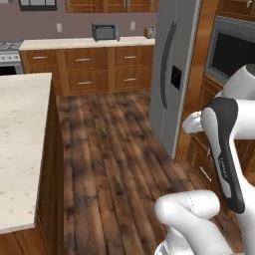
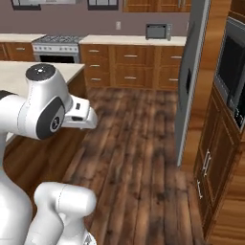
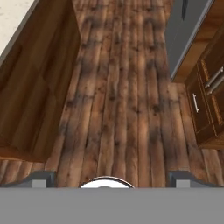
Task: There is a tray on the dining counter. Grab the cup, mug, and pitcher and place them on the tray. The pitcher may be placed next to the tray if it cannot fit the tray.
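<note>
1. Hand view shows my gripper (image 3: 108,179) pointing down at the wooden floor (image 3: 122,100). My two finger tips (image 3: 41,178) sit far apart at the bottom, so my jaws are wide open. I hold nothing.
2. On the left in the same view I see the brown wooden side of the dining counter (image 3: 39,87), with a bit of its pale stone top in the upper corner.
3. On the right there is the grey fridge (image 3: 188,30), and below it brown drawers with a silver handle (image 3: 195,103).
4. Left base view shows the dining counter (image 1: 22,144) at the left, with its pale speckled top. My white arm (image 1: 224,149) bends up at the right.
5. Far back by the wall is another counter with a small toaster oven (image 1: 105,32) on it. The tall grey fridge (image 1: 172,74) stands to the right.
6. Right base view shows my arm (image 2: 43,107) in front of a corner of the dining counter (image 2: 19,72). A stove (image 2: 57,48) is at the back wall, and a wall oven (image 2: 232,72) is at the right.
</note>
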Tool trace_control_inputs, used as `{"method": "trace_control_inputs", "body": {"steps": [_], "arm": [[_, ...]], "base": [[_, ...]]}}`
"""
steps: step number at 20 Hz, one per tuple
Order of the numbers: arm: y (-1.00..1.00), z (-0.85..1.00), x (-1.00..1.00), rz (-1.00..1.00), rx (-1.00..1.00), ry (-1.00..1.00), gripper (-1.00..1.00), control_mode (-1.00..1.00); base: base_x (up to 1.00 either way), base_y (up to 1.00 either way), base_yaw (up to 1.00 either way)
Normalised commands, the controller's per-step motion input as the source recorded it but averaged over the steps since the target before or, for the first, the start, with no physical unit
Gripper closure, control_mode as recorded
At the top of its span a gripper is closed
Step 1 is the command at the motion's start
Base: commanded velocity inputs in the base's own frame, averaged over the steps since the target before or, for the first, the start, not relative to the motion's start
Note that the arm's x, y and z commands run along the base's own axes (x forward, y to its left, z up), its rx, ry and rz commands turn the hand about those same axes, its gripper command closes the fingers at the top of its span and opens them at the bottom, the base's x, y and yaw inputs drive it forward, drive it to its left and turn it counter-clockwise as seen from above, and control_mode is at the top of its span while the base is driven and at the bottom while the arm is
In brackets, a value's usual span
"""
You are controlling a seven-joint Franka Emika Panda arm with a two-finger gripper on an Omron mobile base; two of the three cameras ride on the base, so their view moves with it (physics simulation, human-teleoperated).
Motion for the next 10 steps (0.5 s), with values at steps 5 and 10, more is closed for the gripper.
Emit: {"method": "trace_control_inputs", "body": {"steps": [5, 10], "arm": [[0.00, 0.00, 0.00, 0.00, 0.00, 0.00, -1.00, 1.00], [0.00, 0.00, 0.00, 0.00, 0.00, 0.00, -1.00, 1.00]], "base": [[1.00, 0.09, -0.14], [1.00, 0.04, -0.13]]}}
